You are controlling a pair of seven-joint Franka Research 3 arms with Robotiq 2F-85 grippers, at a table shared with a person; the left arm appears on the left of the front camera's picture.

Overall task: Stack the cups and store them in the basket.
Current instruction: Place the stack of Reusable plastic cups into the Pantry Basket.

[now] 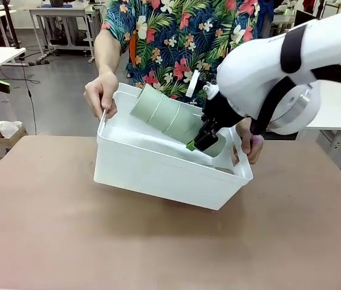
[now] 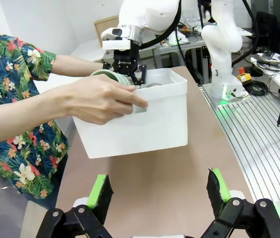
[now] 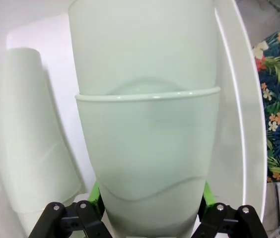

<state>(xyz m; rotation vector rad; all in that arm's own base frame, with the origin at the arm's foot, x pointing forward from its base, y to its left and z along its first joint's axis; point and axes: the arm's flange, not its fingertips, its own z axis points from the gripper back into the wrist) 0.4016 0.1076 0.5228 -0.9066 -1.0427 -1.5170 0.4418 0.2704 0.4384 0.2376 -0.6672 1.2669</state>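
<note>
At the left of the front view, the person's hand (image 1: 101, 93) grips the left rim of the basket (image 1: 158, 172), which is held tilted above the counter (image 1: 68, 235) at frame centre. Inside it lies a stack of mint cups (image 1: 167, 115), leaning up toward the upper left. To the right, the right gripper (image 1: 205, 140) has its fingers clenched on the stack's lower end, and the person's other hand (image 1: 250, 142) holds the basket's right rim. Low in the left wrist view, the left gripper (image 2: 160, 191) hangs released above the counter.
</note>
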